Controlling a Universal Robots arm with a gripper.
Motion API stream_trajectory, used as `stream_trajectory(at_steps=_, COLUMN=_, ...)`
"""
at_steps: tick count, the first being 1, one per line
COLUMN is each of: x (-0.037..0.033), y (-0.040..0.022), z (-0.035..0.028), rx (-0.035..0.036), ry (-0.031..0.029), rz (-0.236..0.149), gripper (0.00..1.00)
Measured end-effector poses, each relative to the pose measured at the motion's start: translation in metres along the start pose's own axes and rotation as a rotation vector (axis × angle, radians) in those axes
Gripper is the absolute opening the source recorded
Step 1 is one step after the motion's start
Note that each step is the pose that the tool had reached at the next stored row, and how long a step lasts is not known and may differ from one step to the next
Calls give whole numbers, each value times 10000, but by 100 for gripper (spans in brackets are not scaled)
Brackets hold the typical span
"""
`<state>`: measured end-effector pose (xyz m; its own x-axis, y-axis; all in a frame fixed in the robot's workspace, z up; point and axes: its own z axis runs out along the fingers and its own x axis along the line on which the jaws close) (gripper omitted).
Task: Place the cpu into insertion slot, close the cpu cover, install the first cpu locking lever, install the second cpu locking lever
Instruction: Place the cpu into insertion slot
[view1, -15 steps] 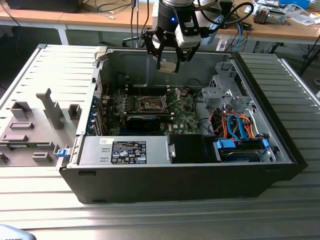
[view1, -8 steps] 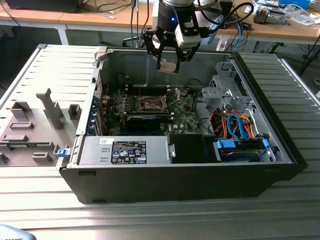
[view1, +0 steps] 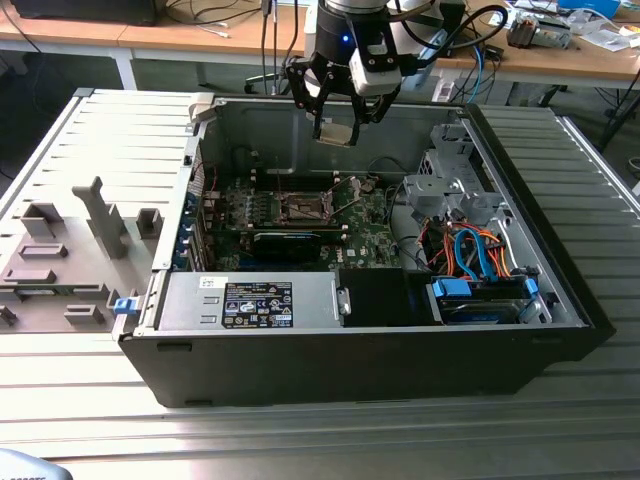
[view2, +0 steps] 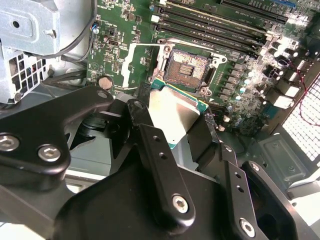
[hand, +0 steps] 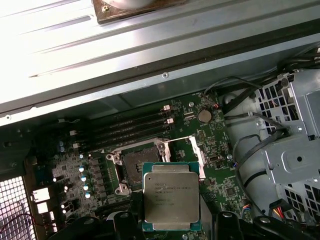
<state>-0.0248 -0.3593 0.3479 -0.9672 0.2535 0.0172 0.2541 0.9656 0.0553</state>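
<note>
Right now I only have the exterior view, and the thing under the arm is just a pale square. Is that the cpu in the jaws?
Observer: Yes. In both wrist views the cpu sits clamped between the jaws, silver top showing.
Operator: Is the insertion slot free?
Observer: The insertion slot shows a bare dark centre, nothing seated in it.
Operator: And the cpu cover?
Observer: The cpu cover is swung open to one side of the slot, not over it.

Wooden desks (view1: 60, 32) behind; ribbed metal table (view1: 300, 440) below.
</note>
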Motion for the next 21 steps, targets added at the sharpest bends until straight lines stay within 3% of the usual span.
stream_trajectory(at_steps=21, x=0, y=0, z=1, rx=-1, ry=-9, rz=136, gripper=54)
